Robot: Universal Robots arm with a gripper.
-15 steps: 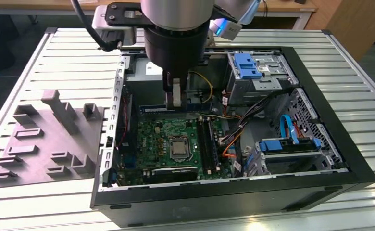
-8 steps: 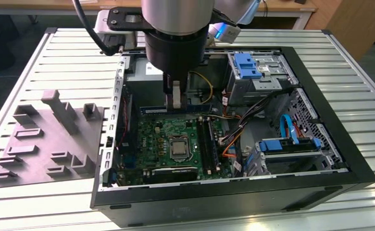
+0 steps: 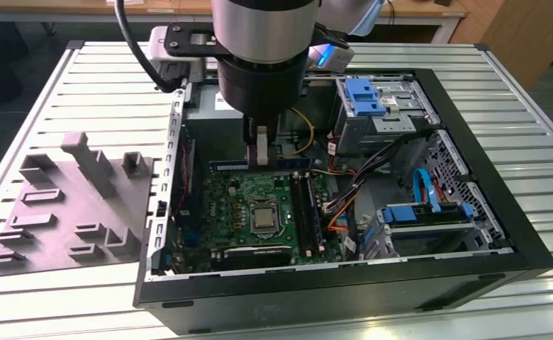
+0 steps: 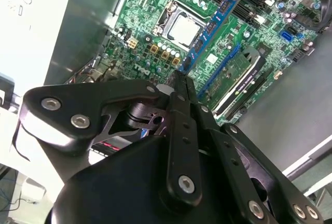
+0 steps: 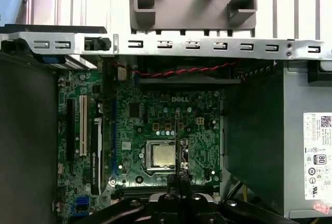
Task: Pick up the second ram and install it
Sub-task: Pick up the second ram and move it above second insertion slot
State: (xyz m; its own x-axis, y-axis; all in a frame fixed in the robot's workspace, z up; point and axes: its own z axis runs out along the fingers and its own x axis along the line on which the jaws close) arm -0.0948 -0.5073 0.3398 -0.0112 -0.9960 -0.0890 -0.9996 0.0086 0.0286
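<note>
On a slatted metal table, with a wooden desk behind, an open computer case lies beside a gray tray. The gripper is clamped on the second ram, a thin blue board with black chips, held edge-down above the green motherboard.

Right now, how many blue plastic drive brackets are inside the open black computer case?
2, both on the exterior view's right: one blue plastic drive bracket higher in the picture, the other lower down. The arm may hide more.
</note>
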